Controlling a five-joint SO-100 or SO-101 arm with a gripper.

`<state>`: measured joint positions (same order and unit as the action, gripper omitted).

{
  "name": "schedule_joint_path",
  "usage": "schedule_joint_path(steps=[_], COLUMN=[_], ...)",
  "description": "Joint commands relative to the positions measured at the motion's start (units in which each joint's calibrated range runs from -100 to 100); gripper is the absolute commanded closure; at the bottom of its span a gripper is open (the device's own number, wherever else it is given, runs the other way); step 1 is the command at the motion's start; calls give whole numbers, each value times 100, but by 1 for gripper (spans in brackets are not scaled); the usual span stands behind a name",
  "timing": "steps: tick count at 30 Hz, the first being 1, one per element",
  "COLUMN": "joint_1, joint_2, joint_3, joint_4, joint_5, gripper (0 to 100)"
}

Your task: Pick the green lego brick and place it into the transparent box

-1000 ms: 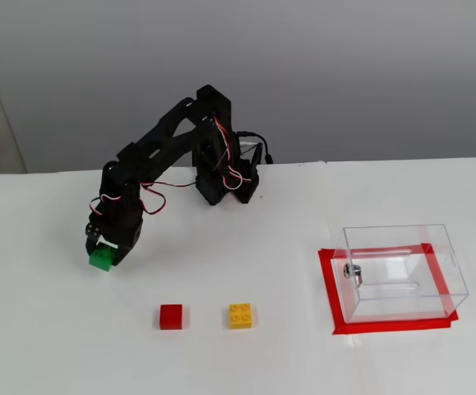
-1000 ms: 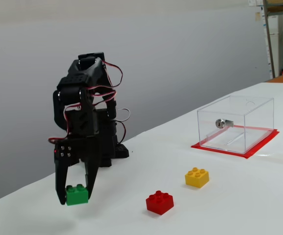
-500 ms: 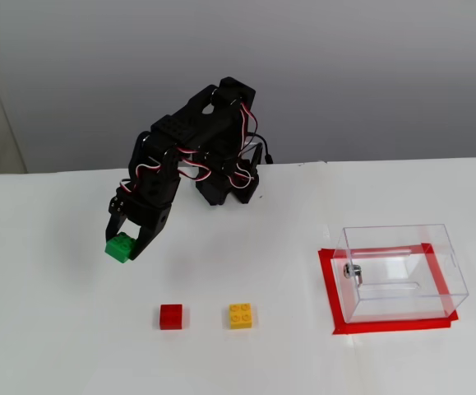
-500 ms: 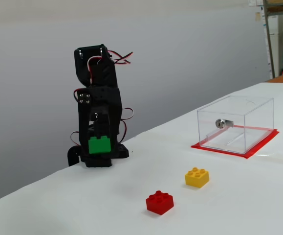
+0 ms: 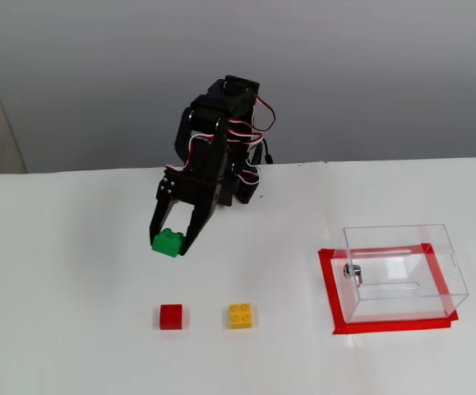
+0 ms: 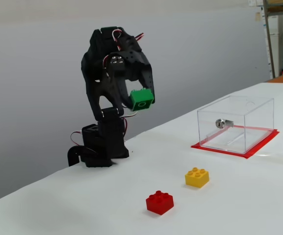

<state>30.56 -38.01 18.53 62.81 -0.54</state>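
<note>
In both fixed views the black arm (image 5: pixel 221 140) rises from its base at the back of the white table (image 5: pixel 73 329), and its gripper (image 5: pixel 170 244) pinches the green lego brick (image 5: pixel 168 243) between its 2 fingers, holding it in the air well above the tabletop, as the side-on fixed view shows (image 6: pixel 141 99). Below and toward the front, the red brick (image 5: pixel 171 316) sits on the table, with the yellow brick (image 5: pixel 240 315) near it to the right, the 2 apart. Further right, well apart from the bricks, the transparent box (image 5: pixel 402 271) stands on a patch of red tape (image 5: pixel 330 288), with a small metal fitting (image 5: pixel 351 271) on its left wall.
</note>
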Motion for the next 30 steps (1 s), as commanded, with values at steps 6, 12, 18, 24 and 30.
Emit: schedule_joint_path(steps=[6, 12, 18, 24, 30], joint_1=[-1588, -2727, -3998, -5499, -6749], joint_2=[-1218, -1863, -1948, -1897, -1718], joint_3=[606, 977, 1031, 1013, 967], joint_4=[-32, -15, -32, -58, -67], joint_5=[33, 33, 38, 38, 12], gripper=[88, 88, 88, 87, 87])
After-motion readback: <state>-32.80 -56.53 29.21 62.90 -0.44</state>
